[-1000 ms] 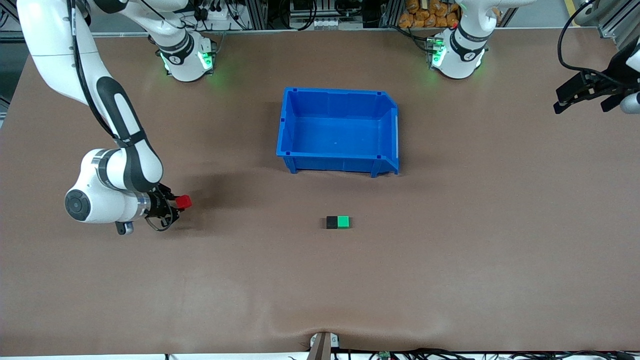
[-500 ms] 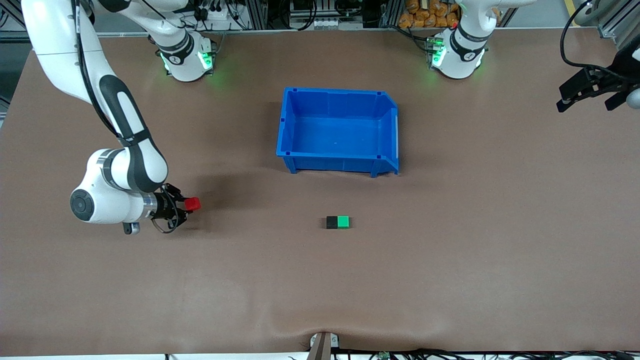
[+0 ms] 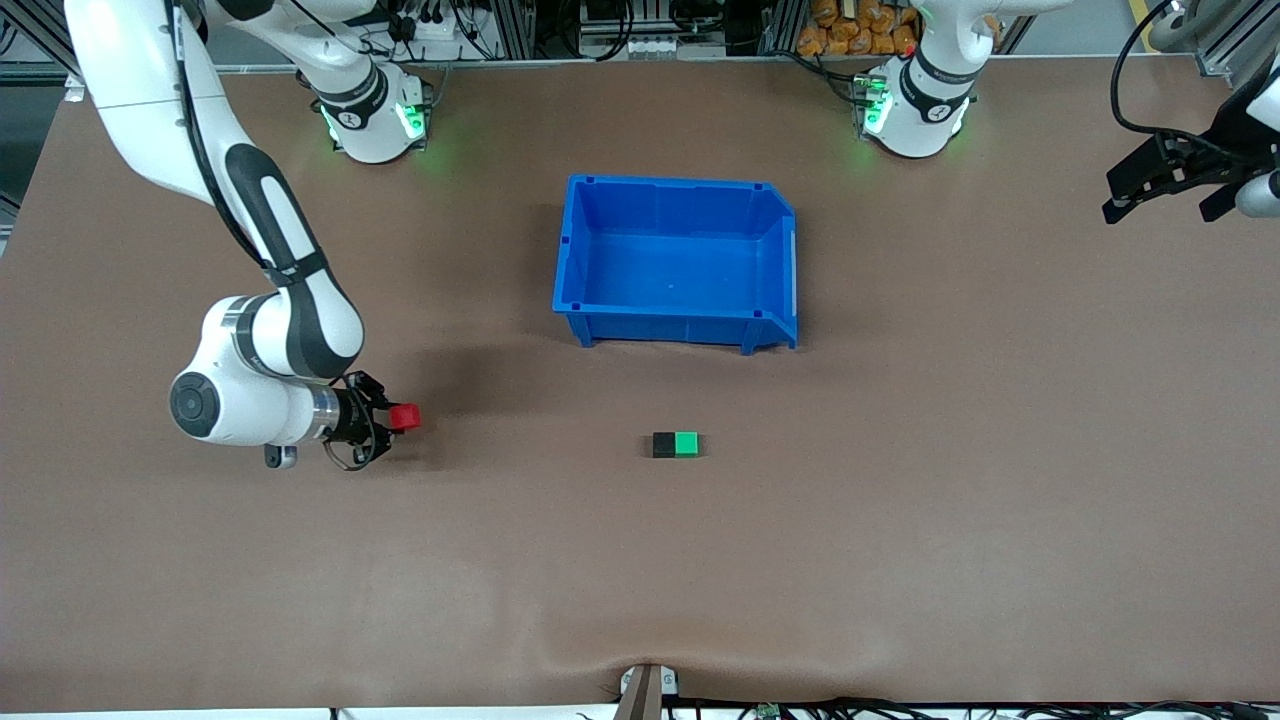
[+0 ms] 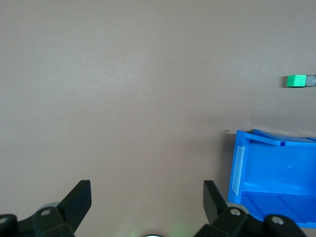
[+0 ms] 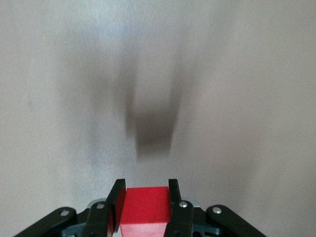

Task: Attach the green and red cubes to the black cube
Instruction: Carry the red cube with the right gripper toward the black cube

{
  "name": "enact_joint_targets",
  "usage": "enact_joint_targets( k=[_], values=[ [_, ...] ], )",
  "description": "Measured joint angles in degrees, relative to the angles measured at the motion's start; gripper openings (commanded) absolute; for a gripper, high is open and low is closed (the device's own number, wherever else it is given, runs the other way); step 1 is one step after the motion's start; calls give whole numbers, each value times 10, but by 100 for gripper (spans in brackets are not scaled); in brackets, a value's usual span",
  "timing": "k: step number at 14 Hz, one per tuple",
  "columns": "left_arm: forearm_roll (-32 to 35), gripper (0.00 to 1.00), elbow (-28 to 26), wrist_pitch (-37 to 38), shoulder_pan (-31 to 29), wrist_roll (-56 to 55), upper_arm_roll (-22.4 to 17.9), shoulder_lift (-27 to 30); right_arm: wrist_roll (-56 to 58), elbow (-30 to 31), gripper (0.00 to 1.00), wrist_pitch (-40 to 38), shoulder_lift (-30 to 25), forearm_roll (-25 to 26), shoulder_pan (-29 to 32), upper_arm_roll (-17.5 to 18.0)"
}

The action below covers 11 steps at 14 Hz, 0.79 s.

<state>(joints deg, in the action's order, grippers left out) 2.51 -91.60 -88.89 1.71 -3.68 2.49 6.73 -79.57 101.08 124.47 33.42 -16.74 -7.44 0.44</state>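
The right gripper (image 3: 398, 418), pinching the red cube (image 3: 405, 417) between its fingers, has travelled across the bare table (image 3: 900, 520) toward the joined pair, so the carry is under way and the last attachment is still to come; the green cube (image 3: 686, 443) already sits touching the black cube (image 3: 663, 444), nearer the front camera than the blue bin (image 3: 590, 250). The black cube's free face looks toward the incoming red cube, and the mat between them is open; the bin stands well apart from that path. The left gripper (image 3: 1165, 185) waits with fingers spread over the table's edge at its own end; its height is hard to judge.
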Motion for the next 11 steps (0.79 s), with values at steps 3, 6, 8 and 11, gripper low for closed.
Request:
enact_joint_targets(
  k=[3,6,8,11],
  values=[
    [0,100,1,0,-1,0,0,0,-27,-1,0,7,0,0,-13,0],
    [0,100,1,0,-4,0,-2,0,-55,-9,0,8,1,0,-23,1],
    [0,100,1,0,-4,0,-3,0,-68,-14,0,9,2,0,-31,1],
    [0,100,2,0,-3,0,-3,0,-82,-17,0,19,8,-11,-40,1]
  ],
)
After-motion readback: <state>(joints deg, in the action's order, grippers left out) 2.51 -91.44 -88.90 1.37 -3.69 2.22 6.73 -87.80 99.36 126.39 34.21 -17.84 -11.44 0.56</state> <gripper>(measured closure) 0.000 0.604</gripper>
